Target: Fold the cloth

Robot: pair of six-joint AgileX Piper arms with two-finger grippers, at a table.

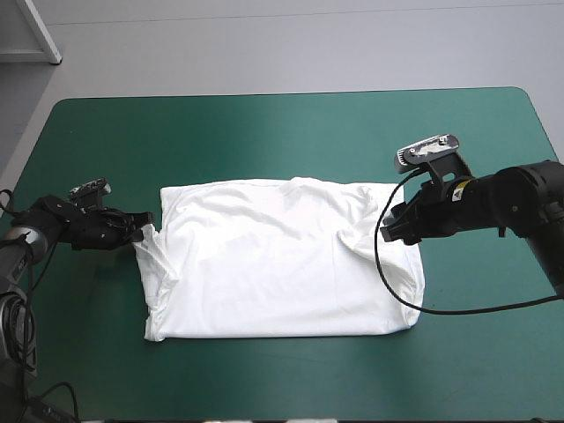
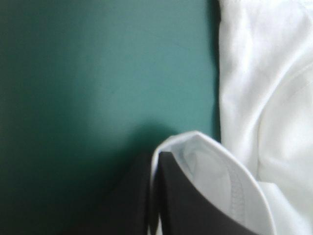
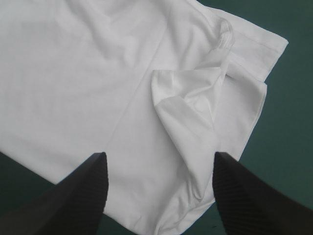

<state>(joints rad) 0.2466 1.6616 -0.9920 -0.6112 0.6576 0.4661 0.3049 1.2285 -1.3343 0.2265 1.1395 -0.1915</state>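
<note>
The white T-shirt [image 1: 282, 260] lies spread flat in the middle of the teal-green table, with its sleeves folded in. At its left edge my left gripper [image 1: 141, 226] is shut on a hemmed fold of the T-shirt [image 2: 215, 171], close to the table. Over the shirt's right end my right gripper [image 1: 392, 231] hangs open with nothing between its fingers [image 3: 80, 188]. Under it a folded-in sleeve [image 3: 188, 105] rumples up on the T-shirt [image 3: 83, 73].
Bare teal-green cover [image 1: 282, 123] runs all around the shirt, widest on the right side. A white cabinet corner [image 1: 35, 31] stands beyond the table's far left corner.
</note>
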